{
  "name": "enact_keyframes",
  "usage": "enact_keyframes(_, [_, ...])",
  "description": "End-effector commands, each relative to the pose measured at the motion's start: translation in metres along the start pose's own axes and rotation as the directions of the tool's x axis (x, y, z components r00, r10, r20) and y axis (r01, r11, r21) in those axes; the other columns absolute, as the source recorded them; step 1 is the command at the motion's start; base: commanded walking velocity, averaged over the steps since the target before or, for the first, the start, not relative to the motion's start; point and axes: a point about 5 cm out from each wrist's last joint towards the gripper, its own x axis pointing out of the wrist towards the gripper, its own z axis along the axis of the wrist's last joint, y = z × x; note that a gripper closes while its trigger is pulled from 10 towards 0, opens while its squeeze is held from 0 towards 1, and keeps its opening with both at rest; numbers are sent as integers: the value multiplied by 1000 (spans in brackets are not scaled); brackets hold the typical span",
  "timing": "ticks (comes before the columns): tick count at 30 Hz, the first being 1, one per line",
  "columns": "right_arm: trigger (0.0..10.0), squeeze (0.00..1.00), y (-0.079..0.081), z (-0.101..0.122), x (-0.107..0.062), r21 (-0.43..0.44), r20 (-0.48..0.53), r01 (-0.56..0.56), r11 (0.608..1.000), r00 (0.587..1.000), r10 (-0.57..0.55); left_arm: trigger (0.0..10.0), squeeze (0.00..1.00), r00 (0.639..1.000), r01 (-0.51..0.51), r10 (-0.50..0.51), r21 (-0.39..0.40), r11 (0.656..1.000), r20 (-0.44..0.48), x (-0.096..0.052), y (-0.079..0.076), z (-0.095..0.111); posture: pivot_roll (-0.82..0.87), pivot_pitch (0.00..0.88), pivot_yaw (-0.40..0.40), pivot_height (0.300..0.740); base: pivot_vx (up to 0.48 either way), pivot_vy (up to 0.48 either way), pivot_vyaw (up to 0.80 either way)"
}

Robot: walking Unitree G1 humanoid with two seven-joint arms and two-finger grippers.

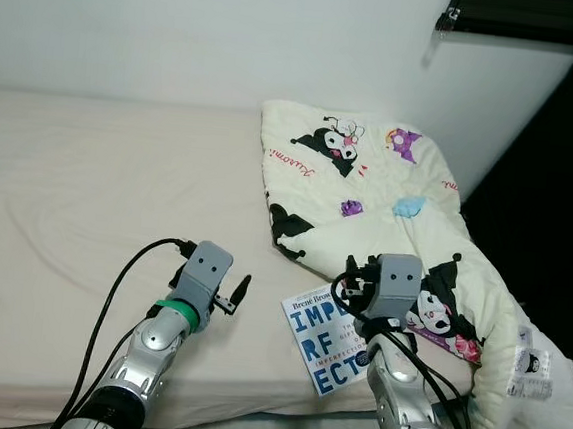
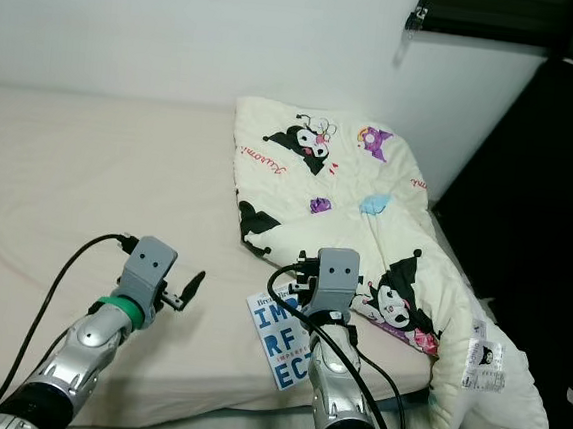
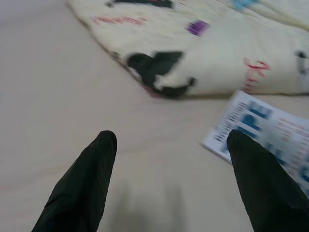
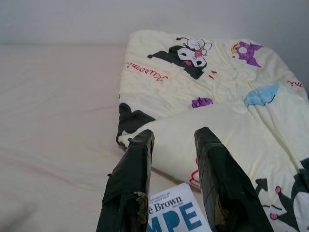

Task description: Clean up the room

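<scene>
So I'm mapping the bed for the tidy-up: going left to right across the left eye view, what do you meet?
Bare mattress → left gripper → book → right gripper → cartoon-print blanket → dark cabinet.

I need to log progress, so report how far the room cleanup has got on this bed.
Nothing looks finished yet. The blanket lies crumpled on the bed, one corner hanging over the edge. The book still lies on the mattress beside it. In hand: the right gripper hovers well above the book, holding nothing; the left gripper is open over bare mattress. Left: remove the book, straighten the blanket.
</scene>
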Motion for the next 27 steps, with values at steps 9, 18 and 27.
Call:
enact_keyframes(9, [10000,0,-4,-7,-5,0,-30,14,1000,999,-14,10000,0,977,41,-78,-183,982,-200,-8,-9,-36,-79,70,6,641,0,0,0])
enact_keyframes(18, [10000,0,-2,-6,-5,-12,-30,-4,1000,1000,3,10000,0,940,-3,-121,-365,931,-319,1,-22,-40,-91,127,9,621,0,0,0])
enact_keyframes(27, [10000,0,3,-6,-1,-30,-39,-44,999,998,43,10000,0,907,-1,-283,-676,737,-311,15,-41,-21,-71,212,20,587,0,0,0])
